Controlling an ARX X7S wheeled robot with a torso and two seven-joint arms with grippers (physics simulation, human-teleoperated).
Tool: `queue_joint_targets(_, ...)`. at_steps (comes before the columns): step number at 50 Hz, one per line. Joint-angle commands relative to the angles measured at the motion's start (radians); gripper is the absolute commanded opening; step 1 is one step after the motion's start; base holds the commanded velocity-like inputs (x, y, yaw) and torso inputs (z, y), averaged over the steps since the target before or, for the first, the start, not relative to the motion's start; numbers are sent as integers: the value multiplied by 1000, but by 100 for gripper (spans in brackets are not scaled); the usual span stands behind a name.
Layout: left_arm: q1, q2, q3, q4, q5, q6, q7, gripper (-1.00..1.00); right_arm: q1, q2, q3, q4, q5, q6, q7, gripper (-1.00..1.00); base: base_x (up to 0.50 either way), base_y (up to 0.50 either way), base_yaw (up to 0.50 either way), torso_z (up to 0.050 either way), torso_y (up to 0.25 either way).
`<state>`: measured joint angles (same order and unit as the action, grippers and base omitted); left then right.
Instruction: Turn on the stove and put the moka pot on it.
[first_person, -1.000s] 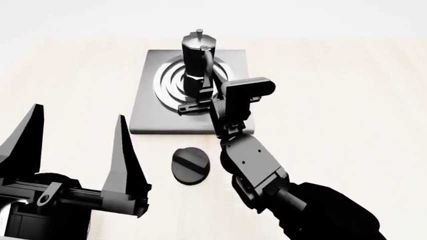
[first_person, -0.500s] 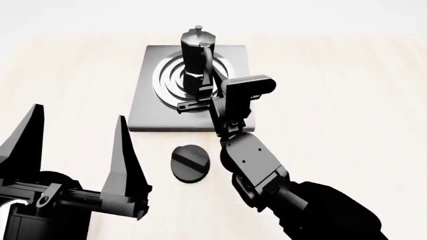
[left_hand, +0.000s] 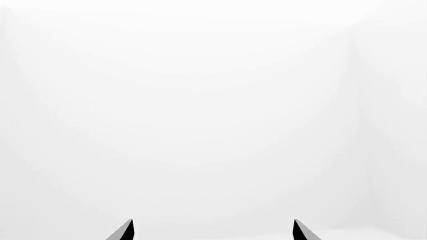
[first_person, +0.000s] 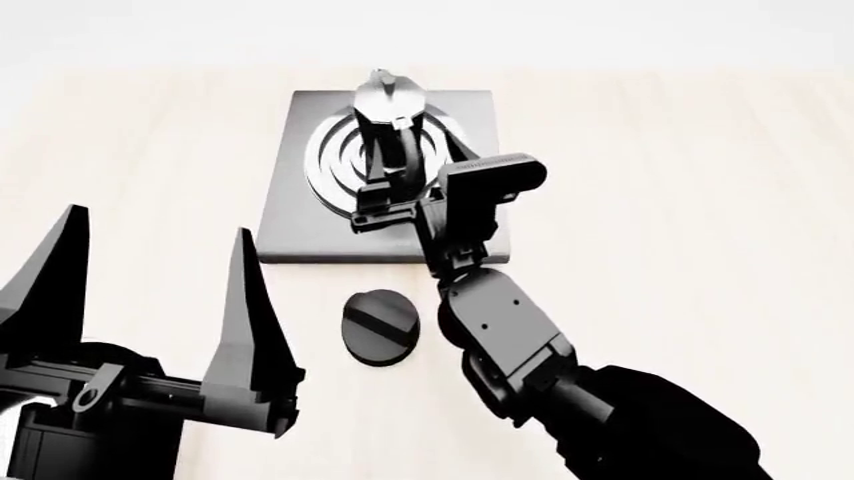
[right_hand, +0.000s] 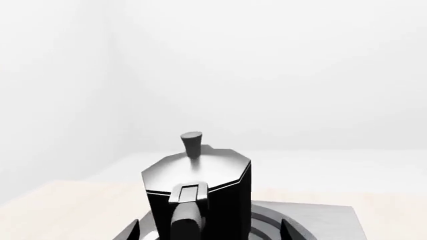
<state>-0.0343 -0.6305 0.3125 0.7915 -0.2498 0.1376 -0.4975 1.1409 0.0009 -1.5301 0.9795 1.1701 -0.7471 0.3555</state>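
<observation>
The stove (first_person: 300, 215) is a square dark-grey plate with raised rings at the table's middle; its rings also show in the right wrist view (right_hand: 313, 220). Its round black knob (first_person: 380, 327) lies on the table just in front of it. The moka pot (first_person: 388, 108) stands on the rings and looks tipped toward me, lid top showing. In the right wrist view the pot (right_hand: 220, 192) has its handle toward the camera. My right gripper (first_person: 391, 197) (right_hand: 210, 231) is open, its fingers either side of the pot's lower body with gaps. My left gripper (first_person: 158, 226) (left_hand: 212, 231) is open and empty, near left.
The pale wooden table (first_person: 667, 200) runs wide around the stove. My right forearm (first_person: 534, 360) crosses from the lower right toward the stove, just right of the knob. The left wrist view shows only white background beyond the fingertips.
The pot's lid now shows more from above, so the pot seems to have tipped toward me. My right gripper has opened around it, staying nearly in place. The left gripper has not moved.
</observation>
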Motion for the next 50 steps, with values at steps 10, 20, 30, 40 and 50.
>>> queue_joint_targets(10, -5, 1, 0, -5, -1, 4, -1, 100, 17, 67, -5, -145, -38, -59, 48, 100, 0, 0, 0, 0, 0)
queue_joint_targets(20, -41, -11, -8, 34, -17, -54, -11, 100, 85, 202, -20, -429, -123, -55, 213, 100, 0, 0, 0, 0, 0)
queue_joint_targets(30, -176, -47, -61, 87, -79, -193, -35, 100, 240, 345, -8, -738, -202, 42, 434, 100, 0, 0, 0, 0, 0)
queue_joint_targets(40, -355, -82, -54, 141, -79, -353, -34, 100, 428, 507, 10, -1031, -265, 233, 678, 100, 0, 0, 0, 0, 0)
queue_joint_targets(50, -484, -107, -58, 225, -128, -507, -55, 100, 581, 664, 38, -1283, -273, 375, 813, 100, 0, 0, 0, 0, 0)
